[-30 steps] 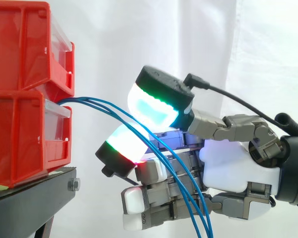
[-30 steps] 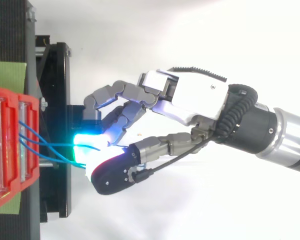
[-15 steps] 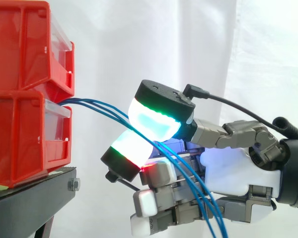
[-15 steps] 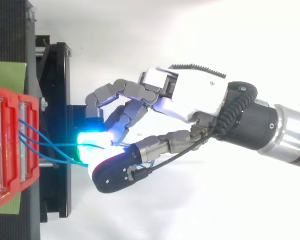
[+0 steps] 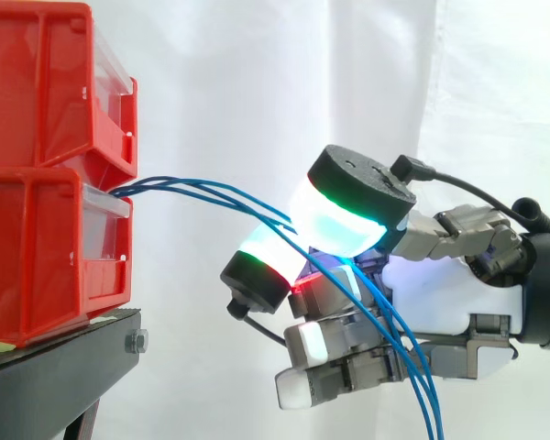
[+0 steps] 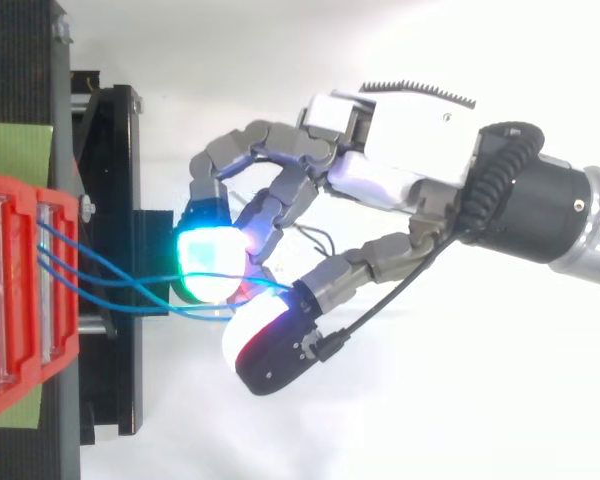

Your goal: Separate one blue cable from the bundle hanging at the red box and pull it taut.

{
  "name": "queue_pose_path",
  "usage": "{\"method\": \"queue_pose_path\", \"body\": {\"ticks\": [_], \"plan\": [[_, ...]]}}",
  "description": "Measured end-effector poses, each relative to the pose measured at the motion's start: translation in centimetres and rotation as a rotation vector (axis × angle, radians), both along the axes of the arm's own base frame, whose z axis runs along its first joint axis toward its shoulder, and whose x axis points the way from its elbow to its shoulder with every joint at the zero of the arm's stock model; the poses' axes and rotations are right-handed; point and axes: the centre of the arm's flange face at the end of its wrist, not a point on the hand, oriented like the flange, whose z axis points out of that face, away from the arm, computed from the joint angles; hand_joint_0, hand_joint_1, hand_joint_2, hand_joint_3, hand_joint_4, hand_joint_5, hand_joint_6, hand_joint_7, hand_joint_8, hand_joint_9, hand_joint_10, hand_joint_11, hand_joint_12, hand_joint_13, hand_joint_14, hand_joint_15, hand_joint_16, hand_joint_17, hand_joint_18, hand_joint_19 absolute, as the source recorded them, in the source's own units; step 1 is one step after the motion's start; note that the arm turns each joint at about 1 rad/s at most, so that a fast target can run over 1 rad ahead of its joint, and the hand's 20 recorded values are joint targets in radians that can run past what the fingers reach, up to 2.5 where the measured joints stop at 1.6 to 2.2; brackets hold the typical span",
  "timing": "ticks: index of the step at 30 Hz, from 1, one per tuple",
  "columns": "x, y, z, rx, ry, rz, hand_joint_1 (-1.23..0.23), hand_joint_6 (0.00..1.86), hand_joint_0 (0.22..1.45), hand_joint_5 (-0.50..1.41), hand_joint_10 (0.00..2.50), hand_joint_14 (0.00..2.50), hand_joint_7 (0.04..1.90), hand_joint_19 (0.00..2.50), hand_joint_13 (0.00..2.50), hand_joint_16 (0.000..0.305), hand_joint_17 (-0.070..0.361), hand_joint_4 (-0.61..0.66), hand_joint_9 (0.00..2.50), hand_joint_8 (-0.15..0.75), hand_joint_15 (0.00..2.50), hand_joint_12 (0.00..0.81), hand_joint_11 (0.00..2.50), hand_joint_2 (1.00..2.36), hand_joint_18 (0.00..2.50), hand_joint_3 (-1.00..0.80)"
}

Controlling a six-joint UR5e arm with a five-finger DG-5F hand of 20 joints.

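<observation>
Pinching the blue cables (image 5: 179,183) at mid-frame of the side view with the hand (image 5: 445,307), between two thick glowing pads (image 5: 341,223): one cyan and green on top, one white with a red rim beneath it and to the left. Cannot tell whether every strand sits inside the pinch or just some. Passing nearest the side camera, in front of the remaining fingers (image 5: 312,341), which curl inward below the pinch at lower centre and grip nothing. Dropping from the pinch in a steep slope to the bottom edge at lower right. Stretching the other way, up and left in shallow arcs, slightly fanned, to the clear drawer front of the lower red box (image 5: 37,261) at the left edge. Stacked under a second red box (image 5: 37,82) in the upper left corner, both resting on the black stand (image 5: 60,367) at lower left. Seen from above: pads meeting at centre-left, near the stand's right edge; cables spanning the gap from there to the box at the left edge; a green mat (image 6: 15,150) under the boxes at upper left. Open room above the hand and between pads and boxes in the side view. Farthest back, the white curtain (image 5: 348,82).
</observation>
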Motion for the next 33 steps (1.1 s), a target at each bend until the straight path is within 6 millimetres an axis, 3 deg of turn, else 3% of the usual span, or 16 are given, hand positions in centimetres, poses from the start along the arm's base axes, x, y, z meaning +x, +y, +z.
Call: {"method": "queue_pose_path", "body": {"ticks": [4,9,12,16,19,29,33], "plan": [[-0.2,-0.7,0.6,-0.002,0.004,0.003,-0.66,0.90,0.50,-0.18,0.02,0.02,1.05,0.53,1.07,0.049,0.110,0.21,1.12,0.402,0.65,0.404,1.11,1.00,0.91,-0.50],[-0.5,-1.3,1.6,-0.006,0.011,0.001,-0.58,0.88,0.52,-0.17,0.02,0.02,1.08,0.56,1.05,0.047,0.107,0.20,1.11,0.392,0.65,0.395,1.09,1.00,0.90,-0.50],[-0.8,-1.6,2.3,-0.008,0.021,-0.001,-0.60,0.88,0.57,-0.18,0.02,0.02,1.14,0.58,1.04,0.045,0.102,0.20,1.10,0.377,0.66,0.386,1.10,1.00,0.88,-0.50],[-1.1,-1.7,2.9,-0.010,0.030,-0.001,-0.84,0.89,0.66,-0.19,0.02,0.02,1.16,0.58,1.03,0.046,0.103,0.20,1.07,0.371,0.67,0.383,1.10,1.00,0.88,-0.50],[-1.2,-1.8,3.2,-0.011,0.032,-0.002,-0.94,0.90,0.66,-0.19,0.02,0.02,1.16,0.57,1.02,0.046,0.104,0.20,1.06,0.370,0.68,0.377,1.10,1.00,0.88,-0.50],[-1.3,-1.7,3.3,-0.012,0.033,-0.001,-0.84,0.89,0.50,-0.18,0.02,0.02,1.09,0.58,1.04,0.051,0.114,0.22,1.09,0.394,0.67,0.402,1.10,1.00,0.93,-0.50],[-1.3,-1.7,3.3,-0.013,0.035,-0.001,-0.69,0.88,0.47,-0.18,0.02,0.02,1.03,0.57,1.05,0.054,0.121,0.23,1.13,0.411,0.65,0.418,1.10,1.00,0.95,-0.50]]}}
